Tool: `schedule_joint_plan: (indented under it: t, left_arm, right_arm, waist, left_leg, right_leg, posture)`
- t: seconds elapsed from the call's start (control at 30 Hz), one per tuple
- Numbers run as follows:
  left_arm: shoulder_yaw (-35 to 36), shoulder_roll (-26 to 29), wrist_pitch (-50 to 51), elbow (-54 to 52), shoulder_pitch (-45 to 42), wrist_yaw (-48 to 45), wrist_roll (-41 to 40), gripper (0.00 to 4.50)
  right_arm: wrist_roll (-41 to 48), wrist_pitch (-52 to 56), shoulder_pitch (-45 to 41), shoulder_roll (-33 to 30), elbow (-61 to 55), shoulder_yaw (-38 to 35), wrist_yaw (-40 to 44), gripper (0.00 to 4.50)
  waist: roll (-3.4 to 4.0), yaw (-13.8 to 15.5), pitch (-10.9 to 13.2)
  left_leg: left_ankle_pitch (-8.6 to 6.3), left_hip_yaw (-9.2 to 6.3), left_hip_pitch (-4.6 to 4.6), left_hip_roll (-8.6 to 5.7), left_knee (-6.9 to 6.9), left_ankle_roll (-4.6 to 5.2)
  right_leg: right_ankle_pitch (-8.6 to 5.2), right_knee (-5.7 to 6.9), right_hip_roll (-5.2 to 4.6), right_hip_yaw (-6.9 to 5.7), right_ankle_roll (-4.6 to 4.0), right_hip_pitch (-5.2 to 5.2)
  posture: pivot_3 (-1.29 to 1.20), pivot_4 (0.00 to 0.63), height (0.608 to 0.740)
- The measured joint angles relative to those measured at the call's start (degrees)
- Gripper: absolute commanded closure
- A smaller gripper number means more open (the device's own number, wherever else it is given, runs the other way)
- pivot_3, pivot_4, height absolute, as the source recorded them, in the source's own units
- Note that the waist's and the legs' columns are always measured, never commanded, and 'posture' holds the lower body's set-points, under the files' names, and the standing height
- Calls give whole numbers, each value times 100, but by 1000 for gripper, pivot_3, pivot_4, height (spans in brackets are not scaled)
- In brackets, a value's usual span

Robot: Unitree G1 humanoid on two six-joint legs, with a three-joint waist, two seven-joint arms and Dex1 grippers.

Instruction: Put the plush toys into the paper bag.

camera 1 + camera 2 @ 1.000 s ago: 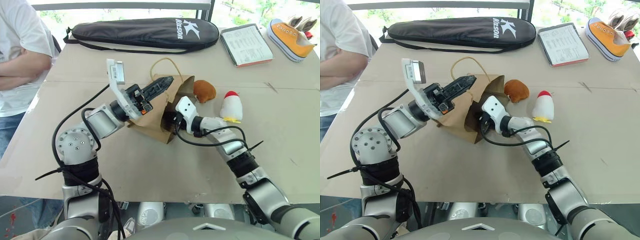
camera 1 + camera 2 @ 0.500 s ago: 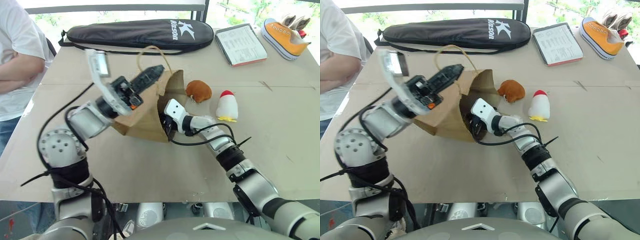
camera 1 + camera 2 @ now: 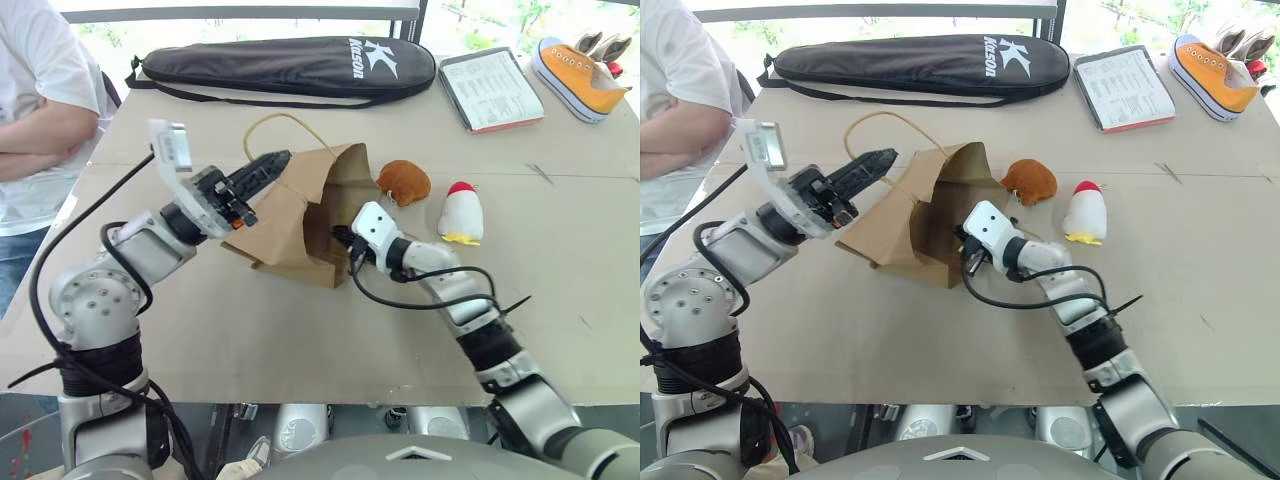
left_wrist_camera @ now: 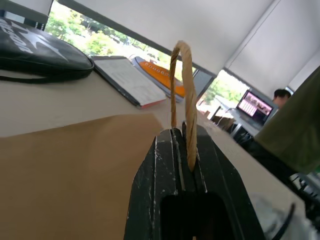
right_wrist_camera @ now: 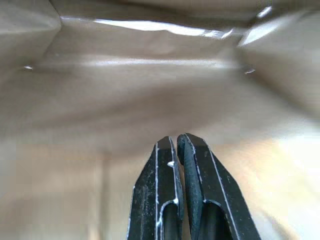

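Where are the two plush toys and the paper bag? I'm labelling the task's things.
orange-brown plush toy (image 3: 405, 182), left eye view, middle of its fuzzy body.
white plush toy (image 3: 463, 216), left eye view, white belly under the red top.
paper bag (image 3: 888, 232), right eye view, the flat brown side panel.

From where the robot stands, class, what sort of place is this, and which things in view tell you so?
Probably an office or lab by large windows. A plain work table holds a clipboard and a black racket case, a person stands watching, and a lit computer screen shows across the room.
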Motion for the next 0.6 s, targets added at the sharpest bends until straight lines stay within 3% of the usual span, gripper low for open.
schedule_joint_plan:
  t: [0.07, 0.23, 0.3, 0.43, 0.6]
  left_arm:
    - [-52, -21, -88, -1, -15, -101, 151, 4500]
    - [-91, -83, -168, -3, -33, -197, 295, 4500]
    - [-90, -83, -171, -4, -33, -200, 309, 4500]
    - [-80, -86, -177, -2, -72, -195, 317, 4500]
    - [-57, -100, -200, 15, -165, -201, 335, 4500]
  right_arm:
    - [347, 479, -117, -152, -509, -241, 167, 3191]
    - [1175, 1767, -235, -601, -1791, -848, 320, 609]
    - [1458, 2241, -372, -797, -2169, -1078, 290, 80]
    - [1440, 2660, -864, -1160, -2159, -1410, -89, 80]
    - [908, 2576, -1228, -1236, -689, -1391, -673, 80]
  waist:
    - [1, -5, 1]
    - [2, 5, 3]
    - [2, 9, 3]
    - [1, 6, 3]
    - [1, -3, 3]
  left_leg:
    - [0, -1, 1, 3, -2, 0]
    - [-1, -2, -4, 2, -5, 2]
    - [-1, -1, -4, 2, -4, 2]
    - [-1, -1, -3, -1, -3, 3]
    - [-1, 4, -6, -3, -7, 3]
  right_leg:
    - [0, -1, 5, 1, -1, -1]
    - [-1, -5, 2, 4, -1, -3]
    - [-1, -4, 1, 3, -1, -3]
    - [-1, -3, 2, -2, -1, -3]
    - [-1, -7, 4, 7, -1, -8]
  posture:
    - [0, 150, 740]
    - [0, 150, 740]
    - [0, 150, 740]
    - [0, 150, 740]
    - [0, 150, 740]
